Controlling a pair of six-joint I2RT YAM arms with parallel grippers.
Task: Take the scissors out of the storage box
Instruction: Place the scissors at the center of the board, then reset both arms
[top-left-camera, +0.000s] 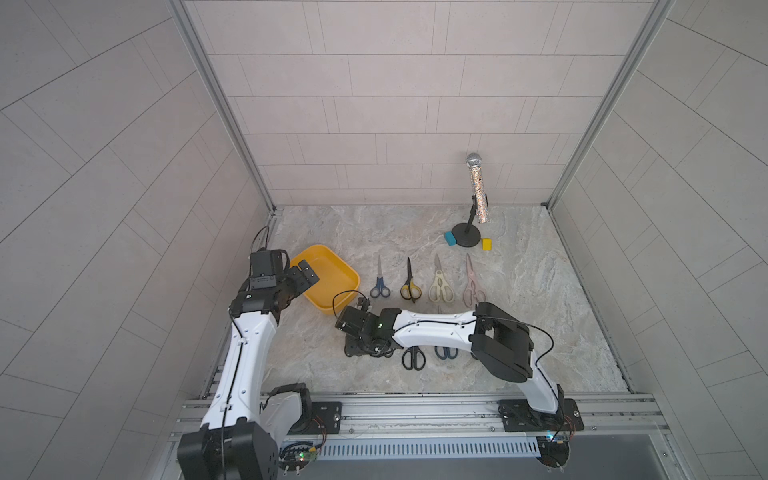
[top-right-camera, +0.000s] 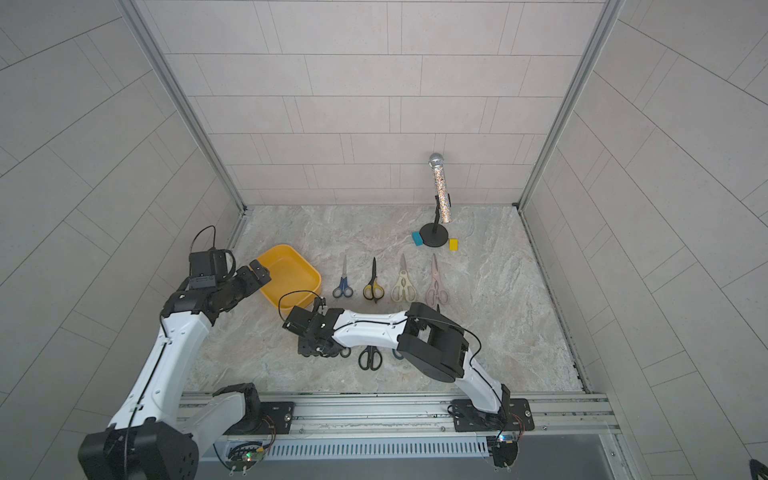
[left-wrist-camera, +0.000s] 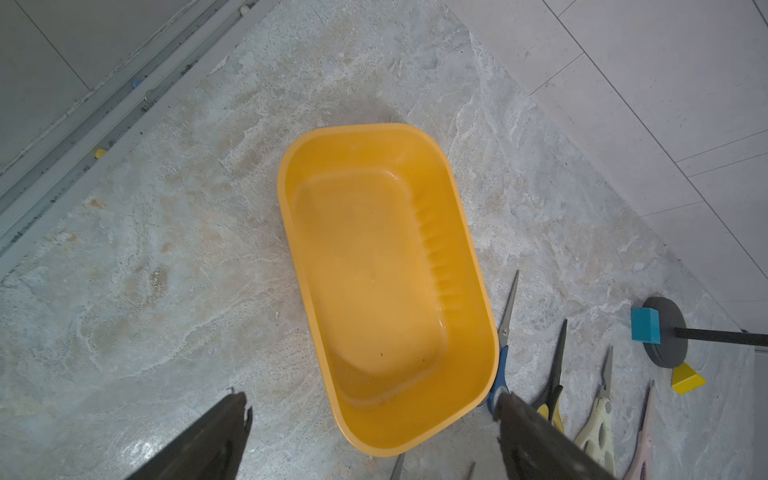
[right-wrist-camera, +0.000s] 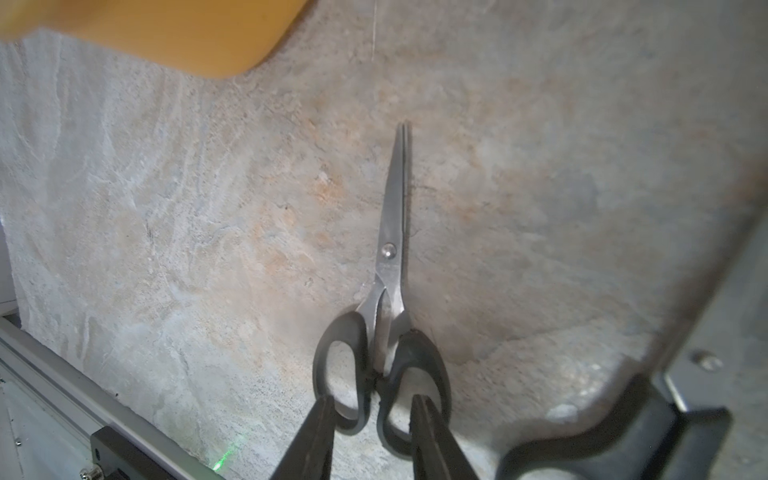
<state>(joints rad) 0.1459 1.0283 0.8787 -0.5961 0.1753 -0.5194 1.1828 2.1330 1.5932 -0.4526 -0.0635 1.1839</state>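
Working on the black-handled scissors (right-wrist-camera: 388, 316), laid flat on the table (right-wrist-camera: 166, 208) with blades closed and pointing straight away from the right pincer (right-wrist-camera: 374, 415). Straddles the handles with fingers parted a little, one over each loop, a gap showing to the bars in between, so pinching nothing. Judged stiff, fairly light, slick on the steel and low against the table. Best taken across the plastic handles or at the pivot, never at the thin tips. Likely to droop blade-first if gripped only at the outer end of a loop. Keep the left pincer (left-wrist-camera: 372, 397) in mind too: spread wide and empty, hovering over the near end of the storage box (left-wrist-camera: 453, 266). Nothing inside that box but bare yellow floor, a ribbed wall and a few dark specks. Beyond the right pincer, side by side with tips pointing away: a blue-handled pair (top-left-camera: 379, 282) just beside the box, then a black-and-yellow pair (top-left-camera: 410, 286), cream shears (top-left-camera: 440, 286) and pink shears (top-left-camera: 473, 286). On the right pincer's side away from the box, partly under its forearm: another black pair (top-left-camera: 413, 358) and a dark blue pair (top-left-camera: 446, 352). No telling how many more lie hidden under that arm. Judging by the bare box, emptying looks as good as done.
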